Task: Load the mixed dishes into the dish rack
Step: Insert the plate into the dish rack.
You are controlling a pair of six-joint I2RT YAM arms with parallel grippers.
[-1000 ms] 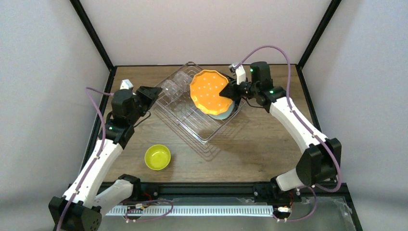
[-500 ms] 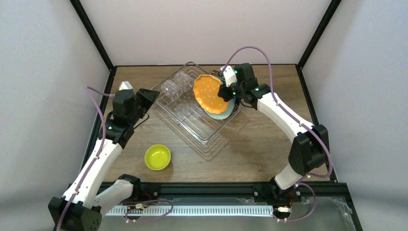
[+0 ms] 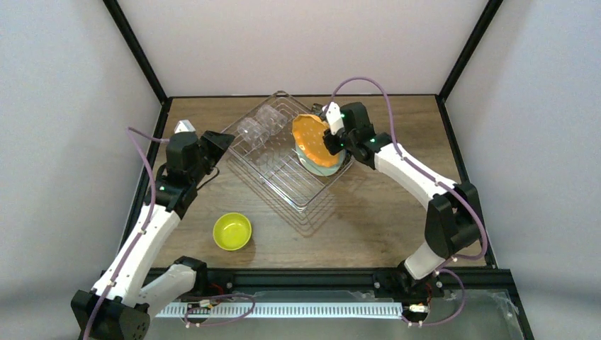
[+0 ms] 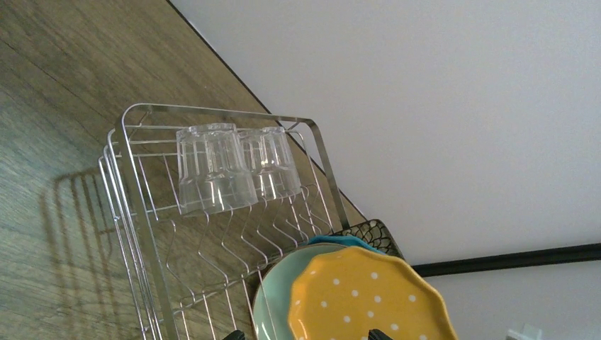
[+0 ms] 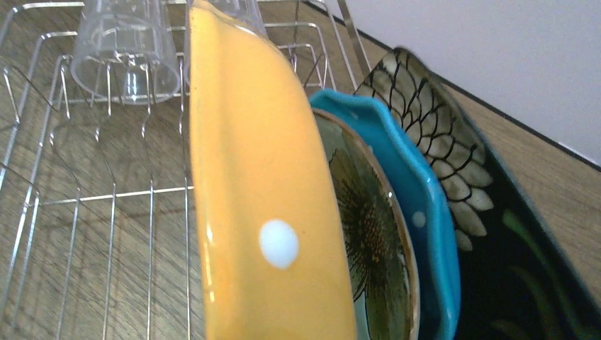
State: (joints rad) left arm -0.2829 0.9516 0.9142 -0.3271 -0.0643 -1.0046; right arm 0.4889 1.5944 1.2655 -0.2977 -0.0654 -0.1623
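Orange plate [image 3: 310, 138] — held by right tool [image 3: 330, 139], fingers hidden | left tool [image 4: 306, 333] wide — tips cropped

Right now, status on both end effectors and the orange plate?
Left end effector open beside dish rack. Right end effector shut on orange dotted plate, on edge in rack beside mint flower plate. Yellow-green bowl on table, unracked.

White-shelled left arm [image 3: 142, 241], matching right arm [image 3: 414, 173], black joints [image 3: 450, 227], green lights [image 3: 343, 111], purple cables [image 3: 363, 79]
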